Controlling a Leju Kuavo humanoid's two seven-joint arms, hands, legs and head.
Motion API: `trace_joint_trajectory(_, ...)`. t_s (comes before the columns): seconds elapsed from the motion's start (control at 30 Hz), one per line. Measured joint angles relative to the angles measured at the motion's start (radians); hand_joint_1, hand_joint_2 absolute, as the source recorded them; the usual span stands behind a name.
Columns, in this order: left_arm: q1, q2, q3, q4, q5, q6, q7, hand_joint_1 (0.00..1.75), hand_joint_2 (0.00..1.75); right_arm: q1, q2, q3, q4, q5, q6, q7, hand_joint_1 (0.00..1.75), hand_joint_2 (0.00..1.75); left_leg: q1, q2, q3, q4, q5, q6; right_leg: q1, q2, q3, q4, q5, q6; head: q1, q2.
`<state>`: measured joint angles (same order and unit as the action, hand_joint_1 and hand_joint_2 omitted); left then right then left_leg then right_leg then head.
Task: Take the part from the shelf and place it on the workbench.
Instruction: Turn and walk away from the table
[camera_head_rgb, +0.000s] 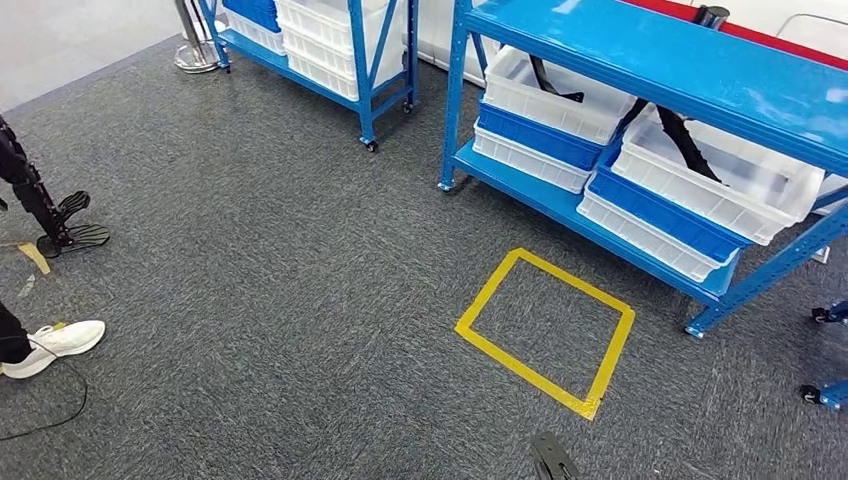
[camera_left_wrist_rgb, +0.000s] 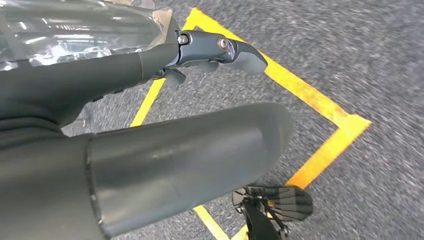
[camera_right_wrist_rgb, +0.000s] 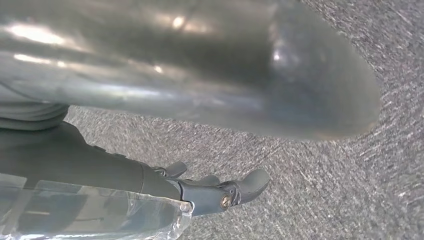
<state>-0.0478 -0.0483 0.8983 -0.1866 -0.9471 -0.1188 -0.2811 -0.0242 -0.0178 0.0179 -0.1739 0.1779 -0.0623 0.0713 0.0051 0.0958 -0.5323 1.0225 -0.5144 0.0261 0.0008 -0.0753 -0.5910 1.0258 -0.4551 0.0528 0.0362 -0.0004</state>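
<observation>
Grey carpet (camera_head_rgb: 250, 250) | left hand (camera_left_wrist_rgb: 200, 55) fingers apart, holding nothing | right hand (camera_right_wrist_rgb: 210, 192) likewise, holding nothing

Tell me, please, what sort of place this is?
Probably a workshop or warehouse test area: blue metal shelves hold white and blue bins with dark parts, and a yellow tape square marks the grey carpet.

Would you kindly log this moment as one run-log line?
left hand: open, hanging | right hand: open, hanging | parts: in white bin on shelf | yellow tape square: ahead
</observation>
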Motion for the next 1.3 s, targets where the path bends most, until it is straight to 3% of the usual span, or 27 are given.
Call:
trace_joint_trajectory(0.07,-0.002,-0.001,-0.001,0.0,-0.002,0.0,-0.002,0.0,0.0,0.0,0.0,0.0,0.001,0.001,-0.001,0.0,0.0,0.0,-0.001,0.02,0.01,-0.005,-0.005,-0.011,0.006,0.01,-0.001,-0.007,0.006,-0.015,0.0,0.0)
trace_joint_trajectory(0.1,-0.003,-0.002,-0.001,0.0,-0.003,0.001,-0.004,0.0,0.0,0.002,0.0,0.0,0.002,0.002,-0.001,0.0,0.0,0.0,0.001,0.022,0.013,-0.005,-0.009,-0.017,-0.001,0.022,0.001,-0.011,0.008,-0.022,-0.001,0.0)
trace_joint_trajectory(0.17,-0.004,-0.004,-0.001,0.0,-0.004,0.001,-0.007,0.0,0.0,0.003,0.002,0.0,0.002,0.003,-0.002,0.0,0.0,0.0,0.006,-0.018,0.001,0.032,-0.037,-0.028,-0.014,0.046,0.009,-0.021,0.013,-0.037,-0.004,0.0)
trace_joint_trajectory(0.23,0.0,-0.005,-0.001,0.0,-0.005,0.002,-0.009,0.0,0.0,0.0,0.004,0.0,0.003,0.006,-0.003,0.0,0.0,0.0,0.01,-0.078,-0.054,0.148,-0.098,-0.034,-0.018,0.072,0.013,-0.024,0.016,-0.049,-0.006,0.0)
trace_joint_trajectory(0.3,0.005,-0.005,-0.001,0.0,-0.006,0.003,-0.011,0.0,0.0,-0.002,0.004,0.0,0.003,0.008,-0.005,0.0,0.0,0.0,0.011,-0.097,-0.116,0.259,-0.135,-0.039,-0.016,0.1,0.015,-0.023,0.016,-0.053,-0.007,0.0)
trace_joint_trajectory(0.33,0.007,-0.005,-0.001,0.0,-0.006,0.004,-0.012,0.0,0.0,-0.001,0.005,0.0,0.003,0.009,-0.005,0.0,0.0,0.0,0.013,-0.099,-0.13,0.271,-0.124,-0.042,-0.015,0.115,0.016,-0.022,0.015,-0.053,-0.007,0.0)
trace_joint_trajectory(0.4,0.007,-0.005,-0.002,0.001,-0.008,0.006,-0.015,0.0,0.0,0.001,0.006,-0.001,0.004,0.011,-0.006,0.0,0.0,0.0,0.019,-0.106,-0.103,0.187,-0.053,-0.044,-0.015,0.144,0.019,-0.02,0.015,-0.052,-0.007,0.0)
trace_joint_trajectory(0.47,0.006,-0.005,-0.002,0.001,-0.009,0.009,-0.018,0.0,0.0,0.0,0.008,-0.001,0.004,0.013,-0.009,0.0,0.0,0.0,0.026,-0.145,-0.052,0.061,0.007,-0.042,-0.012,0.17,0.017,-0.015,0.012,-0.046,-0.006,0.0)
trace_joint_trajectory(0.53,0.006,-0.005,-0.002,0.001,-0.013,0.012,-0.018,0.0,0.0,-0.001,0.008,-0.001,0.004,0.016,-0.011,0.001,0.0,0.0,0.025,-0.17,-0.03,0.007,0.017,-0.034,-0.01,0.191,0.009,-0.011,0.011,-0.034,-0.005,0.0)
trace_joint_trajectory(0.6,0.003,-0.006,-0.002,0.001,-0.015,0.014,-0.019,0.0,0.0,0.005,0.008,-0.001,0.004,0.018,-0.013,0.002,0.0,0.0,0.019,-0.151,-0.025,0.001,0.018,-0.02,-0.013,0.207,-0.002,-0.012,0.013,-0.019,-0.005,0.0)
trace_joint_trajectory(0.63,0.001,-0.007,-0.002,0.001,-0.016,0.014,-0.019,0.0,0.0,0.008,0.007,-0.001,0.004,0.019,-0.014,0.002,0.0,0.0,0.019,-0.141,-0.019,-0.004,0.021,-0.01,-0.014,0.197,-0.007,-0.006,0.011,-0.014,-0.006,0.0)
trace_joint_trajectory(0.7,-0.001,-0.007,-0.002,0.001,-0.017,0.016,-0.02,0.0,0.0,0.01,0.008,-0.001,0.005,0.02,-0.015,0.003,0.0,0.0,0.022,-0.116,-0.01,-0.017,0.029,0.005,-0.011,0.145,-0.034,0.049,-0.018,-0.014,-0.001,0.0)
trace_joint_trajectory(0.77,0.0,-0.007,-0.001,0.001,-0.017,0.018,-0.02,0.0,0.0,0.006,0.009,-0.001,0.005,0.02,-0.016,0.003,0.0,0.0,0.02,-0.088,-0.008,-0.02,0.03,0.011,-0.013,0.097,-0.097,0.174,-0.075,-0.019,0.004,0.0)
trace_joint_trajectory(0.83,0.002,-0.008,-0.001,0.001,-0.017,0.019,-0.02,0.0,0.0,0.005,0.008,-0.001,0.005,0.024,-0.018,0.002,0.0,0.0,0.019,-0.06,-0.007,-0.019,0.027,0.009,-0.018,0.085,-0.144,0.265,-0.102,-0.011,0.004,0.0)
trace_joint_trajectory(0.87,0.002,-0.009,-0.001,0.001,-0.017,0.019,-0.02,0.0,0.0,0.007,0.008,-0.001,0.005,0.028,-0.019,-0.001,0.0,0.0,0.021,-0.048,-0.005,-0.019,0.024,0.006,-0.021,0.081,-0.139,0.255,-0.092,-0.001,0.004,0.0)
trace_joint_trajectory(0.9,0.002,-0.01,-0.001,0.001,-0.017,0.019,-0.02,0.0,0.0,0.008,0.007,-0.001,0.005,0.032,-0.02,-0.005,0.0,0.0,0.023,-0.037,-0.002,-0.019,0.021,0.002,-0.024,0.073,-0.112,0.204,-0.069,0.011,0.004,0.0)
trace_joint_trajectory(0.97,0.002,-0.01,-0.001,0.001,-0.016,0.019,-0.02,0.0,0.0,0.007,0.007,-0.001,0.005,0.04,-0.022,-0.013,0.0,0.0,0.022,-0.018,0.006,-0.018,0.012,-0.011,-0.027,0.029,-0.035,0.063,-0.016,0.025,0.005,0.0)
trace_joint_trajectory(1.03,0.003,-0.009,-0.001,0.001,-0.016,0.021,-0.02,0.0,0.0,0.004,0.007,0.001,0.005,0.052,-0.028,-0.016,0.0,0.0,0.016,-0.003,0.013,-0.018,0.002,-0.027,-0.023,0.002,0.004,-0.005,0.008,0.015,0.003,0.0)
trace_joint_trajectory(1.1,0.0,-0.009,-0.001,0.001,-0.016,0.022,-0.02,0.0,0.0,0.004,0.007,0.003,0.005,0.065,-0.034,-0.015,0.0,0.0,0.016,0.01,0.022,-0.023,-0.002,-0.038,-0.019,0.015,0.004,-0.004,0.008,-0.005,-0.001,0.0)
trace_joint_trajectory(1.13,-0.002,-0.01,-0.001,0.001,-0.016,0.023,-0.02,0.0,0.0,0.005,0.008,0.004,0.006,0.069,-0.035,-0.014,0.0,0.0,0.019,0.005,0.024,-0.021,-0.007,-0.043,-0.023,0.022,0.004,-0.005,0.007,-0.013,-0.002,0.0)
trace_joint_trajectory(1.2,-0.003,-0.011,-0.001,0.001,-0.017,0.023,-0.023,0.0,0.0,0.005,0.009,0.004,0.006,0.072,-0.035,-0.011,0.0,0.0,0.025,-0.037,0.003,0.031,-0.046,-0.049,-0.03,0.035,0.004,-0.007,0.008,-0.033,-0.004,0.0)
trace_joint_trajectory(1.27,0.002,-0.012,-0.001,0.001,-0.017,0.023,-0.025,0.0,0.0,0.002,0.009,0.005,0.006,0.075,-0.035,-0.01,0.0,0.0,0.025,-0.085,-0.063,0.161,-0.113,-0.05,-0.027,0.048,0.004,-0.007,0.007,-0.049,-0.007,0.0)
trace_joint_trajectory(1.3,0.005,-0.012,-0.001,0.001,-0.018,0.024,-0.026,0.0,0.0,0.001,0.01,0.006,0.006,0.077,-0.034,-0.01,0.0,0.0,0.025,-0.093,-0.099,0.225,-0.137,-0.05,-0.023,0.054,0.004,-0.007,0.006,-0.054,-0.007,0.0)
